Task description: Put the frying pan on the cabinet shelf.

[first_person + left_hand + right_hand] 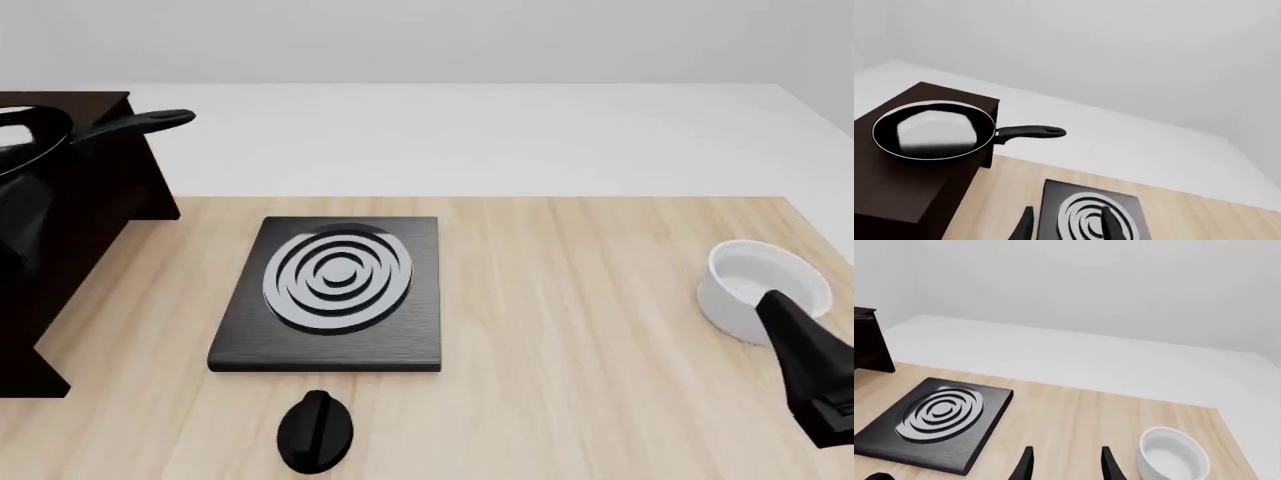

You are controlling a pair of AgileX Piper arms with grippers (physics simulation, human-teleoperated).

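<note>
- Dark brown wooden cabinet shelf [80, 190] at far left carries the small round black frying pan [934, 131], handle overhanging the edge.
- Left gripper [1069, 225]: fingers spread, holding nothing, at far left in front of the dark cabinet.
- White bowl [761, 285] at right.
- Right gripper [1066, 465]: jaws apart, empty.

Open tabletop [587, 300] lies between the stove plate [334, 290] and the white bowl [758, 288], wide enough to pass. At far left the dark cabinet [80, 220] walls off that side, the frying pan [934, 131] on top, handle overhanging toward the stove plate.
</note>
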